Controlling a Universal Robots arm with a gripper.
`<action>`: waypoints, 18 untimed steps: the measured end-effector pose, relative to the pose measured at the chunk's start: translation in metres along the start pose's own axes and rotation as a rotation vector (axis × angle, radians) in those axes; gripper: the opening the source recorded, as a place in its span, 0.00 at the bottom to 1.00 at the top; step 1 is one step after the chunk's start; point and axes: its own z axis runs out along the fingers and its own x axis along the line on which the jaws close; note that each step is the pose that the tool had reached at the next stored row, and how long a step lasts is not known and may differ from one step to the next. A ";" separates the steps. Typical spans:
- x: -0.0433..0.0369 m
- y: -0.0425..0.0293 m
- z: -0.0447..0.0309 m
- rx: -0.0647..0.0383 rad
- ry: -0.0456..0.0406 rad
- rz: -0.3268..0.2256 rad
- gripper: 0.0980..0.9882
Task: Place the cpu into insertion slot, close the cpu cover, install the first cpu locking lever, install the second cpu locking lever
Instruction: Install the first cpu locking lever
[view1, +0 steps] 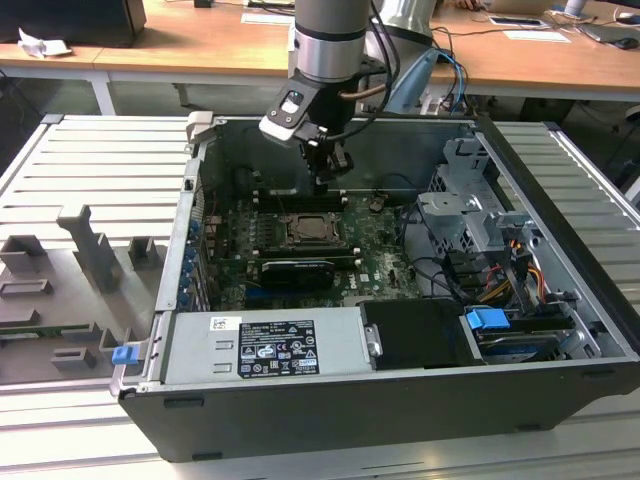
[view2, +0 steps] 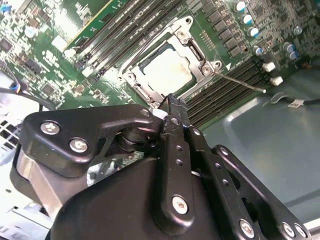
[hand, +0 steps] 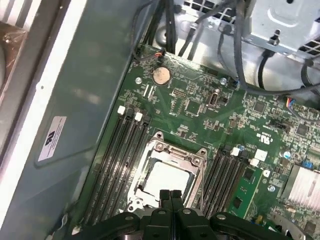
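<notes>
**A:** Where is the cpu (view2: 165, 70)?

**B:** It sits in the insertion slot (view1: 306, 231). The cpu cover (hand: 177, 153) lies flat around it, so the pale face shows through the window. I think the frame is down to pin the chip against the slot.

**A:** And the gripper (hand: 169, 193)?

**B:** It hangs just over one edge of the slot. Its fingers are pressed together and I see nothing between them. Closed like that they make one narrow tip, which I take to be better for pushing than for picking up. I can't tell whether it touches the frame.

**A:** Are the levers latched?

**B:** One thin locking lever (view2: 243, 82) sticks out sideways from a corner of the slot, over the memory slots (hand: 117, 160). It looks unlatched.

**A:** What is around the slot?

**B:** Green circuit board (hand: 200, 107) surrounds it, inside a computer case (view1: 330, 425) laid on its side. That is probably so the slot faces up towards the arm. The case rests on a grey ribbed worktop (view1: 100, 150). Grey holders (view1: 95, 245) stand well apart from the slot, towards the exterior view's left. Wooden desks (view1: 200, 45) run behind.
</notes>
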 end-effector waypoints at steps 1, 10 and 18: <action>0.0000 0.0000 0.0000 0.000 0.0004 -0.031 0.01; 0.0000 0.0000 0.0001 0.001 0.0028 -0.202 0.01; 0.0000 -0.0001 0.0001 0.002 0.0044 -0.320 0.01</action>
